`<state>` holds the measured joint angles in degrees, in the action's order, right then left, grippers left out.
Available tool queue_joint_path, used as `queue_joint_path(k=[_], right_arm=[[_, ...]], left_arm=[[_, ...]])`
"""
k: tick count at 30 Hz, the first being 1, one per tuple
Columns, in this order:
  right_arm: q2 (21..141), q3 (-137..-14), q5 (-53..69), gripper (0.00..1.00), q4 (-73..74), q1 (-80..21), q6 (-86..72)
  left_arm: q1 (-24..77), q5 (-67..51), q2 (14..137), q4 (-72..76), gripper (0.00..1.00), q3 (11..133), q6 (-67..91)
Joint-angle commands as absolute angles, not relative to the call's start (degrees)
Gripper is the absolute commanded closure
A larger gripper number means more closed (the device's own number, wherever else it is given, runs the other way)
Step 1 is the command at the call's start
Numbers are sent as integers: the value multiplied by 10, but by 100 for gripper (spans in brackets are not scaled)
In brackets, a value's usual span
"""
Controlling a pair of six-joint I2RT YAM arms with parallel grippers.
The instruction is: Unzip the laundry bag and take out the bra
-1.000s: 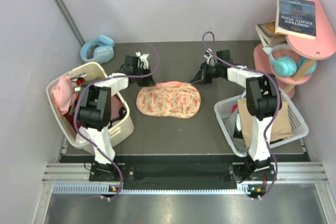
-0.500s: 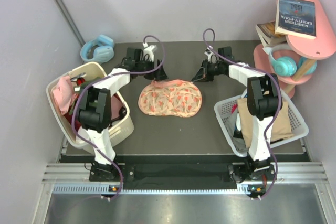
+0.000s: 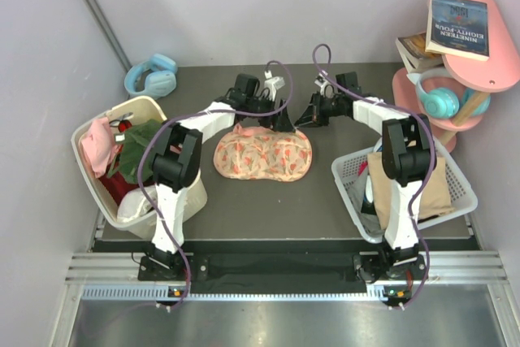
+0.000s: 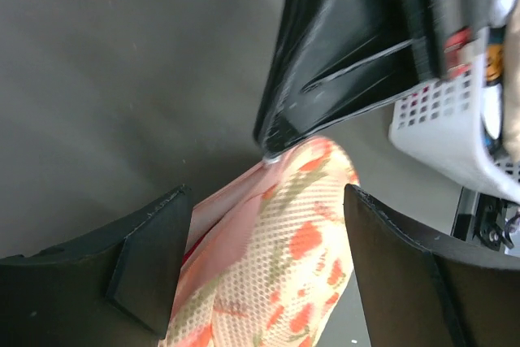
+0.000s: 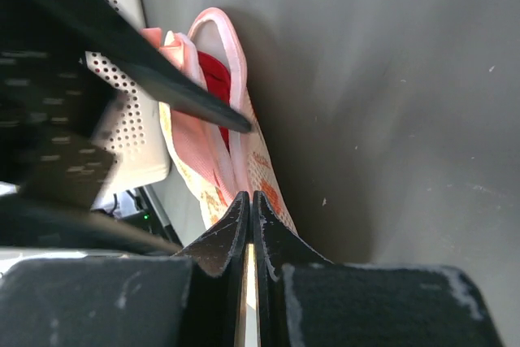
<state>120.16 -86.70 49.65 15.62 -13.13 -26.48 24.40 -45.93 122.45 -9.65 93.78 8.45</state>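
Top external view puts the cream-peach, orange-printed two-lobed laundry bag (image 3: 262, 154) on the dark table (image 3: 244, 201), deep red fabric bra (image 5: 216, 83) peeking through its parted far edge in the right wrist view; with the right gripper (image 3: 306, 119) pinched tight at that corner, the wide-spread, empty left gripper (image 4: 268, 258) should close on the upper layer only.

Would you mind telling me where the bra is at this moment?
The bra sits inside the laundry bag, a red strip showing through its parted far edge in the right wrist view. The bag lies mid-table between the cream basket and the white basket.
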Motion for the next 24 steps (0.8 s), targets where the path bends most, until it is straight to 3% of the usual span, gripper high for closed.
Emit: queue_joint_path(k=[1, 3, 6, 7, 8, 12, 24], right_arm=[[1192, -889, 518, 100, 126, -140, -271], [1191, -887, 519, 100, 125, -141, -272], [1191, -884, 520, 100, 116, -142, -278], [1190, -882, 520, 100, 107, -142, -284], [1192, -881, 519, 100, 102, -142, -288], [1190, -868, 515, 100, 69, -143, -318], [1210, -890, 505, 100, 116, -142, -305]], left_arm=[[245, -472, 1236, -94, 22, 937, 82], [244, -473, 1237, -85, 24, 923, 90], [245, -468, 1235, -76, 37, 905, 101], [244, -467, 1233, -76, 45, 903, 102], [244, -461, 1230, -75, 66, 900, 108], [245, -441, 1216, -75, 98, 884, 125], [229, -394, 1179, -61, 100, 863, 171]])
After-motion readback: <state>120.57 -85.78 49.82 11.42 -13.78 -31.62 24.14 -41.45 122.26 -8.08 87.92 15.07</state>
